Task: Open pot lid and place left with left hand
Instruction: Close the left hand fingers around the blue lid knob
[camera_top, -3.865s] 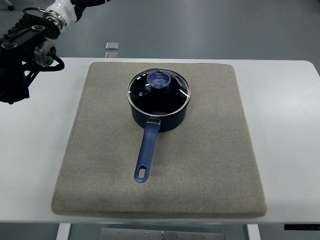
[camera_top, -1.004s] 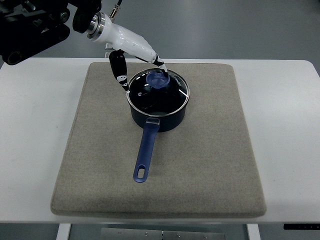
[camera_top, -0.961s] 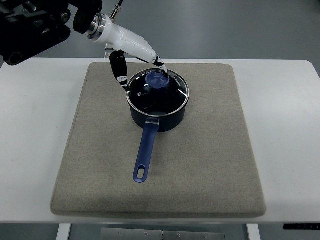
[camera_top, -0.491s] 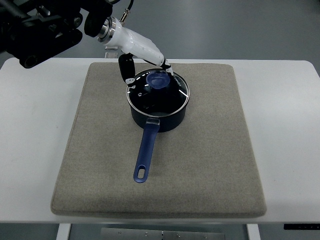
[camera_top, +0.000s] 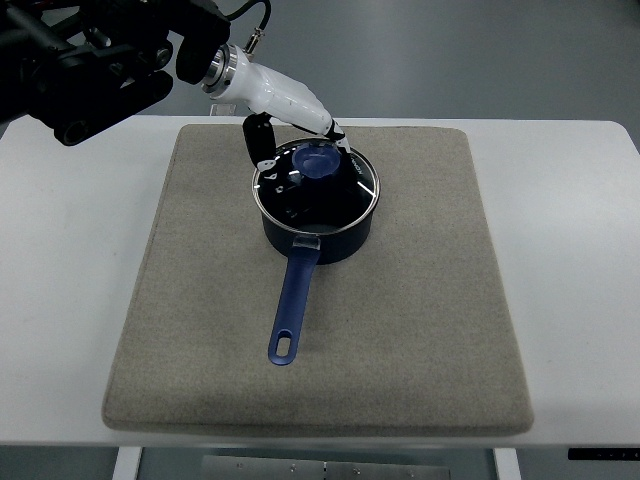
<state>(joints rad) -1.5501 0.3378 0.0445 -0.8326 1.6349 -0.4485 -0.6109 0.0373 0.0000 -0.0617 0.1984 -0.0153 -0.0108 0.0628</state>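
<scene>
- Right now I see the pot (camera_top: 318, 222) sitting on the grey mat (camera_top: 410, 330), a little toward the far side of it, with its blue handle (camera_top: 291, 310) pointing toward the near edge.
- Its glass lid (camera_top: 316, 185) is on the pot, with the blue knob (camera_top: 317, 160) on the far part of the lid.
- My left hand (camera_top: 296, 128) reaches in from the far left, over the far-left rim of the lid.
- Its fingers (camera_top: 260, 142) are apart: one dark finger hangs down left of the knob, a white one lies just past the knob on the far side. I cannot tell whether either one touches the knob.
- Mat and pot rest on the white surface (camera_top: 70, 300).
- I see nothing of the right arm.
</scene>
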